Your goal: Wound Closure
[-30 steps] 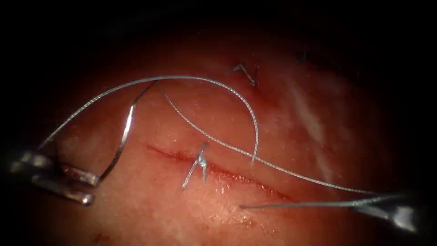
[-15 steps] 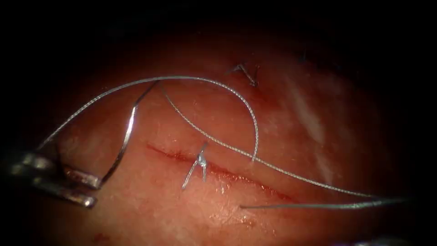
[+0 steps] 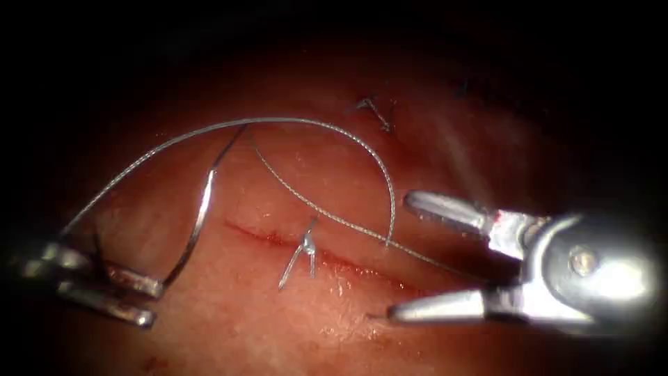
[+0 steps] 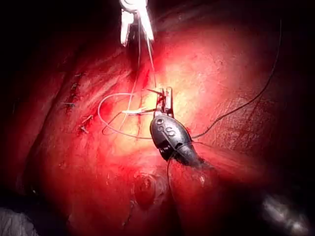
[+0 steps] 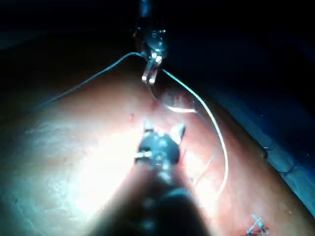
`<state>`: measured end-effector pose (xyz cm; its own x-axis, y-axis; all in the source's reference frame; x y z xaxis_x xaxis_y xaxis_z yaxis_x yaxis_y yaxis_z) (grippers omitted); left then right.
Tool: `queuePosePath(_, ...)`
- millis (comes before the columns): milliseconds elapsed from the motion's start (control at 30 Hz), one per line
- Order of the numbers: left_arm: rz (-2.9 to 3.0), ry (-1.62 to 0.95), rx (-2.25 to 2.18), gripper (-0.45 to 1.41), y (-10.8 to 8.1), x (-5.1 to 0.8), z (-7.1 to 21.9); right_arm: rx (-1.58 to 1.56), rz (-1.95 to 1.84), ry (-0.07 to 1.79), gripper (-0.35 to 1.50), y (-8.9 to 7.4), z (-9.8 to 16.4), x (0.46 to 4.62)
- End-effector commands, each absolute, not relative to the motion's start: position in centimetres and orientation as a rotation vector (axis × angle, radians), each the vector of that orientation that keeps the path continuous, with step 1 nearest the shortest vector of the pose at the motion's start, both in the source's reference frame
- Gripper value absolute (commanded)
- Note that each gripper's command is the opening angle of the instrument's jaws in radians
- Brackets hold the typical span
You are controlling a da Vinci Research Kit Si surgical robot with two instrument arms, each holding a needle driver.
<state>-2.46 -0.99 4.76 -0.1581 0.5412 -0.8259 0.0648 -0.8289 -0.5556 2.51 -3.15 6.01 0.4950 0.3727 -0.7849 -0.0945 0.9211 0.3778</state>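
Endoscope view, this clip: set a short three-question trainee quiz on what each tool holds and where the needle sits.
1. True or false: the right tool grips the thread.
2. Which tool holds the needle? A: left tool. B: right tool.
3. Fill in: the needle lies to the ____ of the tied stitch on the cut.

Key: 1 false, its jaws stand open, holding nothing. 2 A, gripped near one end of the curve, clear of the tissue. 3 left.

Tissue (image 3: 229, 306) carries it all: thread (image 3: 306, 122) arcs across the upper centre, a tied stitch (image 3: 306, 245) sits mid-cut (image 3: 334, 263), centre frame.
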Motion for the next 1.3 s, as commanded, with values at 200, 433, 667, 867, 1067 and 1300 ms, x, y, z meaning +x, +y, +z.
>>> queuePosePath(200,2.058,-0.693,-1.791,-0.45,-1.0,-2.52,4.8,0.362,0.164,0.840,0.74,-3.3,6.4,2.80)
queuePosePath(433,2.062,-0.695,-1.789,-0.45,-1.0,-2.51,4.8,0.434,0.048,0.657,0.73,-3.5,6.7,3.00)
queuePosePath(667,2.062,-0.695,-1.789,-0.45,-1.0,-2.51,4.8,0.469,-0.024,0.562,0.59,-3.7,6.8,2.96)
queuePosePath(867,2.065,-0.696,-1.786,-0.45,-1.0,-2.52,4.8,0.491,-0.076,0.502,0.54,-3.8,7.0,2.78)
queuePosePath(1067,2.068,-0.699,-1.786,-0.45,-1.0,-2.53,4.8,0.503,-0.086,0.454,0.47,-3.8,7.2,2.71)
queuePosePath(1300,2.068,-0.698,-1.786,-0.45,-1.0,-2.54,4.8,0.517,-0.077,0.448,-0.35,-3.8,7.3,2.75)
